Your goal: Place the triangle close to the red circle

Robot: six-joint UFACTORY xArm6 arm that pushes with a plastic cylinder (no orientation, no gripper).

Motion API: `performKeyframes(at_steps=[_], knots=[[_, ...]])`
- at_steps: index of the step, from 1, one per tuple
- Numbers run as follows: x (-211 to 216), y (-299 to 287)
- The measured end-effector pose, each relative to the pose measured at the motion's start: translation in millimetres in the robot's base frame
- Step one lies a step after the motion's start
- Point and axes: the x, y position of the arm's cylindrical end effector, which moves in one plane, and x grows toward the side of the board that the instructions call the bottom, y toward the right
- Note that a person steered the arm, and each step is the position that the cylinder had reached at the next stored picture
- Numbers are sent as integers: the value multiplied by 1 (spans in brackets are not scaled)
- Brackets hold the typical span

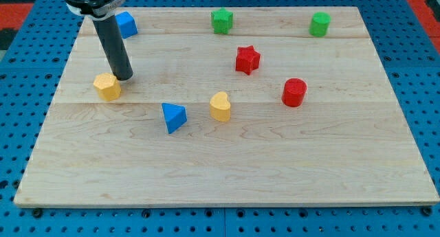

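Eight blocks on the wooden worktop. My tip sits toward the view's upper left, just beside the yellow hexagon block, apparently touching its upper right edge, though I cannot confirm contact. The end effector is a bare rod: nothing to open, nothing held.

The blue triangle lies down and to the view's right of my tip, apart from it. The red cylinder, the circle target, is well off to the right, beyond the triangle.

Risks as I judge them:
- The yellow heart sits just right of the triangle, close to the push line; a straight shove could carry it into the cylinder.
- The triangle's slanted faces may let it spin off my tip.
- Leaving now could drag the yellow hexagon along.
- The red star sits above the route; a high drift would clip it.
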Motion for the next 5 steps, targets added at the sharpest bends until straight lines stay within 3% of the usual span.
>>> performKeyframes(at_steps=[1, 3, 4, 5], knots=[[0, 0], [63, 22], [97, 63], [94, 127]])
